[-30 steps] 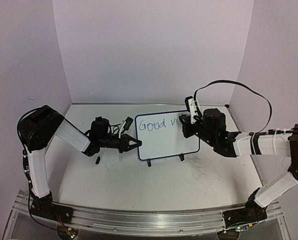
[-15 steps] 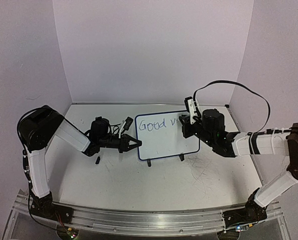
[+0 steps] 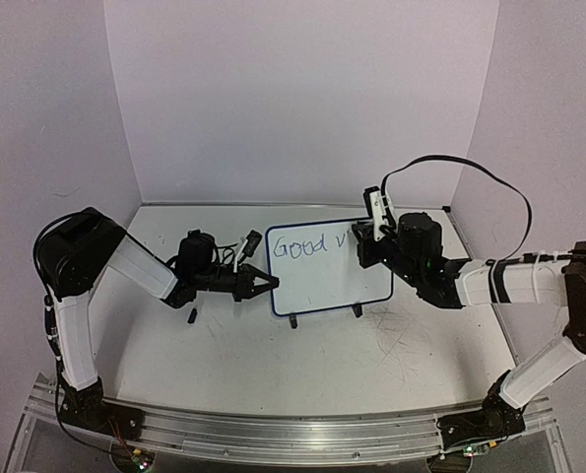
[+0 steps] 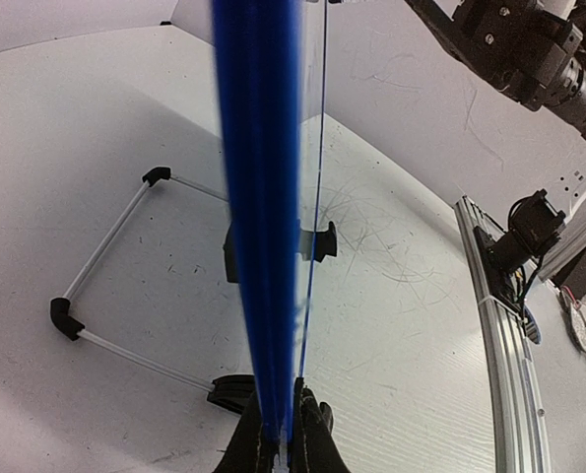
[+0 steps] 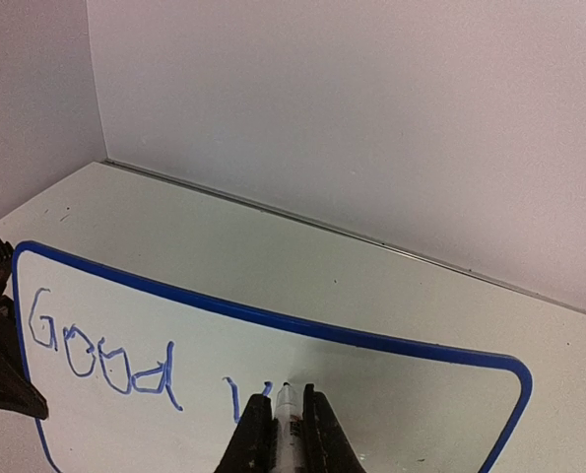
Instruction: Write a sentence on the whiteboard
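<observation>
Right wrist view is showing the right pincer (image 5: 285,404) gripping a marker (image 5: 291,426) at the sentence (image 5: 105,355) on the whiteboard (image 5: 421,394) standing on the tabletop (image 5: 224,236), while left wrist view is showing the left pincer (image 4: 286,422) clamping its edge.

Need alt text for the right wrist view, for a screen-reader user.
The right gripper grips a marker with its tip at the whiteboard, whose blue frame encloses blue lettering: "Good" and the start of a second word. Behind the board are the pale tabletop and a plain wall.
</observation>
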Robot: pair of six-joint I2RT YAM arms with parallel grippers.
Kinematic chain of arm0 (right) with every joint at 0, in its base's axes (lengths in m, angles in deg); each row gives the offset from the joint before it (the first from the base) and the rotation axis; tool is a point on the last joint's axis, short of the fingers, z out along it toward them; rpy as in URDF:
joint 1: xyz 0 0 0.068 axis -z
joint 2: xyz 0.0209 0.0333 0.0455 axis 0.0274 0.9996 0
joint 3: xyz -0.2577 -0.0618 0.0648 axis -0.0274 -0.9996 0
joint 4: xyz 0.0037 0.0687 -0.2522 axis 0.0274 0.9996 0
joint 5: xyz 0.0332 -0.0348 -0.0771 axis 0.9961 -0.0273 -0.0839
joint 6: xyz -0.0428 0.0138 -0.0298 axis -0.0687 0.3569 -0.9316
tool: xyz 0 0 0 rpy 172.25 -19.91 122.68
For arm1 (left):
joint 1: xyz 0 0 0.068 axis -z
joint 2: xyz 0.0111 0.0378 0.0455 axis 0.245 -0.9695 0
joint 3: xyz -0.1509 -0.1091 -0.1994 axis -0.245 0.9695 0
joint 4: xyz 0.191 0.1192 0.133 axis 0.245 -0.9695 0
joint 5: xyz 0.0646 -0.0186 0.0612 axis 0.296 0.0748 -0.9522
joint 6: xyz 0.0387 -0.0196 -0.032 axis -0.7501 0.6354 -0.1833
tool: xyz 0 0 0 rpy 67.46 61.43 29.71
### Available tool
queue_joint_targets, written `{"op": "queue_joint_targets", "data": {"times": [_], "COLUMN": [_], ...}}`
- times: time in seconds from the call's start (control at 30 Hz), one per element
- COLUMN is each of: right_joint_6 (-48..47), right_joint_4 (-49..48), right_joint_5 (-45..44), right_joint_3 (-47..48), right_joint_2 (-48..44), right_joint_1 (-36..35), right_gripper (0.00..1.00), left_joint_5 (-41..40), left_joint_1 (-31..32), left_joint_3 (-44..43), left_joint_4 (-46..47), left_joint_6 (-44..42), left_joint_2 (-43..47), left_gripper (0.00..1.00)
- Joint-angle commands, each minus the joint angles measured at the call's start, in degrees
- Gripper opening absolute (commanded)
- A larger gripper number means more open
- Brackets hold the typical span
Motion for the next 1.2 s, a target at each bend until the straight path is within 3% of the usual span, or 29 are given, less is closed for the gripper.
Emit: {"op": "queue_joint_targets", "data": {"times": [0.0,0.37,0.73,1.17], "right_joint_6": [-0.4,0.0,2.4,2.1], "right_joint_4": [-2.5,-2.0,-0.2,-1.0], "right_joint_5": [-0.9,-4.1,2.5,0.8], "right_joint_3": [2.7,2.7,-1.9,-0.3], "right_joint_2": [1.3,1.9,-6.5,-1.5], "right_joint_1": [0.2,0.2,0.0,0.0], "right_gripper": [0.0,0.0,0.0,0.0], "left_joint_5": [-5.8,-5.9,-7.0,-6.8], "left_joint_1": [-0.8,-0.8,-0.7,-0.8], "left_joint_3": [0.3,0.4,0.3,0.4], "left_joint_4": [-2.2,-2.3,-2.3,-2.4], "left_joint_6": [-3.1,-3.2,-2.8,-2.9], "left_joint_2": [1.8,2.0,2.0,2.0], "left_gripper": [0.0,0.0,0.0,0.0]}}
